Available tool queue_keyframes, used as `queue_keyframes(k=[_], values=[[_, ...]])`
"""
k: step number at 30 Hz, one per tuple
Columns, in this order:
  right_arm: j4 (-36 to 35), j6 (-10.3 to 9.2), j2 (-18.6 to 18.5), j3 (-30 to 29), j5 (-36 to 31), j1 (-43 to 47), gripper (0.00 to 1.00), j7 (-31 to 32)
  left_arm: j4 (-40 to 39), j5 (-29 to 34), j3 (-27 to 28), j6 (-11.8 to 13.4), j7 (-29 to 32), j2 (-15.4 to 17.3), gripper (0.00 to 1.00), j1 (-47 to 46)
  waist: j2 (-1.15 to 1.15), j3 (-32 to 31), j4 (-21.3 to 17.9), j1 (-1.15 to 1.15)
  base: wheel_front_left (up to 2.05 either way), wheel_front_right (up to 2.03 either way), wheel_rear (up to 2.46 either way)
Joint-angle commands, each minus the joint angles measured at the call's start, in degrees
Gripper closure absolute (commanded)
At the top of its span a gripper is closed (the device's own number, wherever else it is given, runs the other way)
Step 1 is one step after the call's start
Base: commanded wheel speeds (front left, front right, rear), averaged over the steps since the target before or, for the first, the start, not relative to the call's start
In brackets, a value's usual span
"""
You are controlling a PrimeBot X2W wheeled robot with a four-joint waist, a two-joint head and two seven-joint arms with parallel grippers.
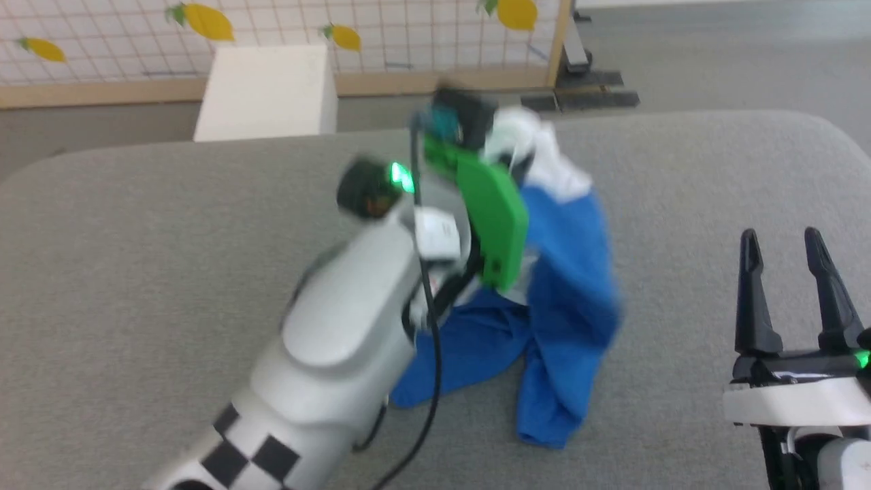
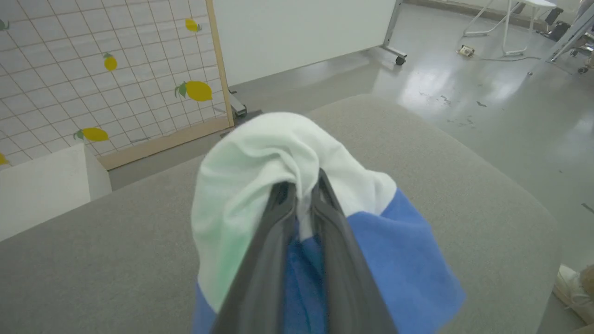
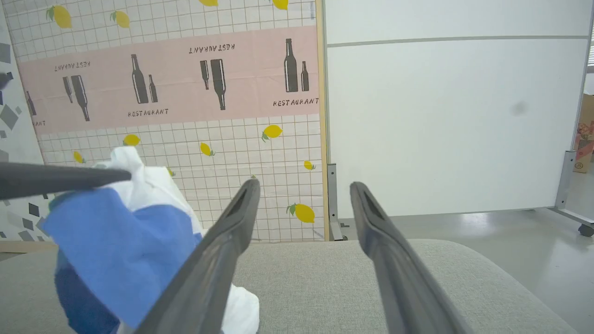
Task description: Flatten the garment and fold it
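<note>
The garment [image 1: 568, 286], white at the top and bright blue below, hangs bunched above the grey table [image 1: 136, 224], its lower folds resting on the surface. My left gripper [image 2: 301, 185] is shut on a fold of the white cloth [image 2: 274, 148], lifting it; from the head its fingertips are hidden behind the green wrist part [image 1: 493, 211]. My right gripper [image 1: 786, 241] stands open at the lower right, apart from the cloth, nothing between its fingers [image 3: 304, 185]. The right wrist view shows the hanging garment [image 3: 120, 241] to its left, with the left gripper's finger [image 3: 60, 178] on it.
A white box [image 1: 269, 92] stands beyond the table's far edge, before a lemon-patterned screen [image 1: 204, 24]. A white panel on castors [image 3: 445, 125] stands to the right. The grey floor [image 2: 487, 88] surrounds the table; a shoe [image 2: 573, 290] shows at its right edge.
</note>
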Motion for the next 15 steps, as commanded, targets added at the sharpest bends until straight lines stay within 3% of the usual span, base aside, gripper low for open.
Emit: queue_keyframes(k=[1, 8, 10, 11, 15], values=[[0.1, -0.09, 0.0, 0.6, 0.3, -1.3, 0.00, -0.2, 1.7, 0.2, -1.1, 0.6, -0.9, 0.0, 1.00, 1.9, 0.00, 3.9, -3.1, 0.00, 0.00, 0.00, 0.00], [1.2, -0.09, 0.0, 2.7, 0.5, -3.6, 0.00, -0.5, 11.2, -1.7, -5.0, 2.4, -4.9, 0.0, 1.00, 6.0, 0.00, 8.0, -4.8, 0.00, 0.00, 0.00, 0.00], [1.6, -0.09, 0.0, 2.8, 0.4, -4.0, 0.00, -0.6, 12.4, -2.5, -6.1, 2.6, -6.5, 0.0, 0.06, 5.7, 0.00, 8.5, -4.7, 0.00, 0.00, 0.00, 0.00], [1.8, -0.09, 0.0, 2.8, 0.4, -4.0, 0.00, -0.6, 12.7, -3.2, -6.4, 2.8, -7.6, 0.0, 0.00, 5.3, 0.00, 8.5, -4.4, 0.00, 0.00, 0.00, 0.00], [2.5, -0.09, 0.0, 2.4, -0.1, -3.8, 0.00, -0.7, 12.5, -4.9, -7.1, 3.1, -12.1, 0.0, 0.00, 3.3, 0.00, 7.3, -2.8, 0.00, 0.00, 0.00, 0.00]])
